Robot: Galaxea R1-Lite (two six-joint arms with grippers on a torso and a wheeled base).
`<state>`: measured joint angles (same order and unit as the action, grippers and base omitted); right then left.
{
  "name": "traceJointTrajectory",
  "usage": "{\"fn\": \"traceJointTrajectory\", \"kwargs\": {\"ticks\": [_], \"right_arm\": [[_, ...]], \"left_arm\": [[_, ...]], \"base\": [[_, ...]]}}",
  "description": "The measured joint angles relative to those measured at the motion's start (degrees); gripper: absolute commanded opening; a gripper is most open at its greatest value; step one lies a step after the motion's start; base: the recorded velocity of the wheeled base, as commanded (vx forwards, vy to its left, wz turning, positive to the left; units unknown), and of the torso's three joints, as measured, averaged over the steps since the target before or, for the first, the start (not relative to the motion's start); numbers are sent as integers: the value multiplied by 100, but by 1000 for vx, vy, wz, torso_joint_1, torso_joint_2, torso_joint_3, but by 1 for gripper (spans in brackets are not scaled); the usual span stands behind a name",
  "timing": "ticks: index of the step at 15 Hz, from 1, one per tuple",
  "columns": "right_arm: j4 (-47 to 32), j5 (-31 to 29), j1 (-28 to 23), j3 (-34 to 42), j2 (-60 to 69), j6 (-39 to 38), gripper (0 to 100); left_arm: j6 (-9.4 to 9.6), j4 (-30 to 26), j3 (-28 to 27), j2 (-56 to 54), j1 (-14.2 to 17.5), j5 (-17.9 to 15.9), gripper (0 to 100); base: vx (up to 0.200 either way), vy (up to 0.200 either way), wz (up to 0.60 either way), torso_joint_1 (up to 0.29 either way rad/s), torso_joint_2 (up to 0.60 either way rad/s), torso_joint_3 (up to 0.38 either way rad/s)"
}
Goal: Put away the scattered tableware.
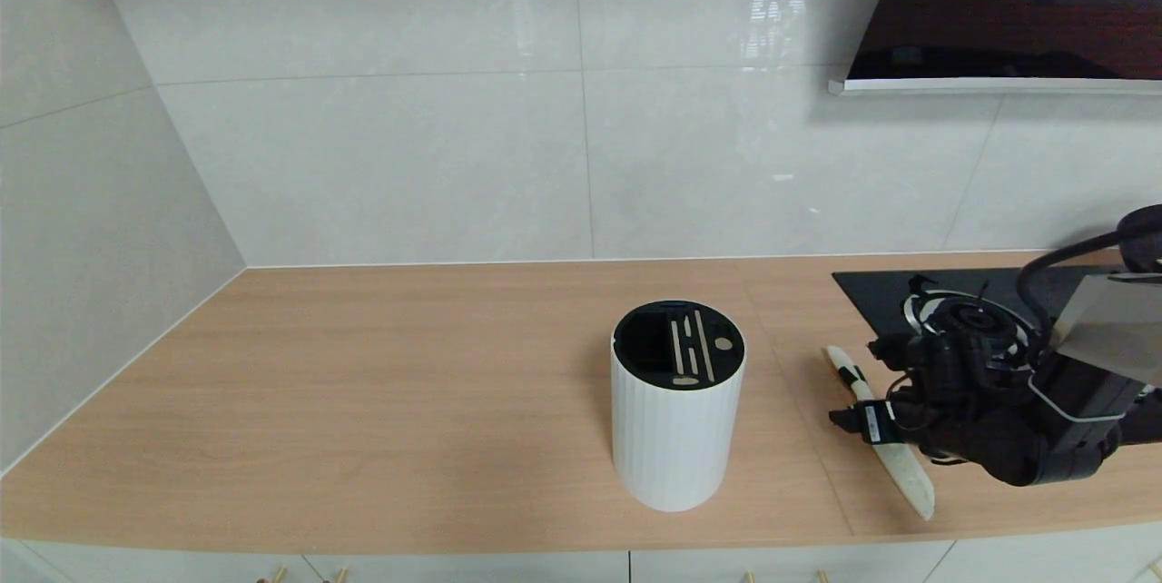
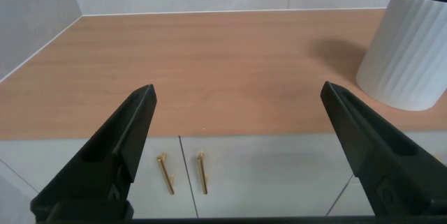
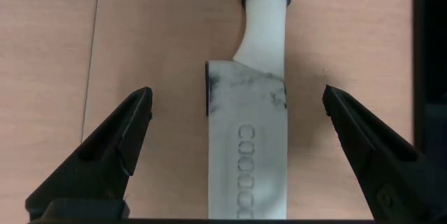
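Knife (image 3: pixel 246 147) between spread right jaws, white holder (image 1: pixel 676 401) and cooktop (image 1: pixel 871 292) near; left jaws spread too.

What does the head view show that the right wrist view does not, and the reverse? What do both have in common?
The head view adds the white ribbed holder with its black slotted top, standing to the left of the knife, and the black cooktop behind. The right wrist view adds the blade's grey marbling and its row of oval dimples, with the right pincer open, one finger on each side of the blade, not touching it. Both show the knife lying flat on the wooden counter.
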<state>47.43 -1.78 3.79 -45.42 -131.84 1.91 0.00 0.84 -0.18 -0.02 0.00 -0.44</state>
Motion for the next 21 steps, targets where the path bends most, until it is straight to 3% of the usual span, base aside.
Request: {"fn": "traceJointTrajectory", "kwargs": {"ticks": [8,9,21], "right_arm": [[233,30,-40,26,-149,-9,100],[233,37,-52,30,-157,-4,0],[232,37,-63,111,-149,-6,0]], "left_arm": [[0,2,0,0,0,0,100],[0,0,0,0,0,0,100],[0,2,0,0,0,0,100]], "base": [[0,0,0,0,0,0],[0,0,0,0,0,0],[0,0,0,0,0,0]]}}
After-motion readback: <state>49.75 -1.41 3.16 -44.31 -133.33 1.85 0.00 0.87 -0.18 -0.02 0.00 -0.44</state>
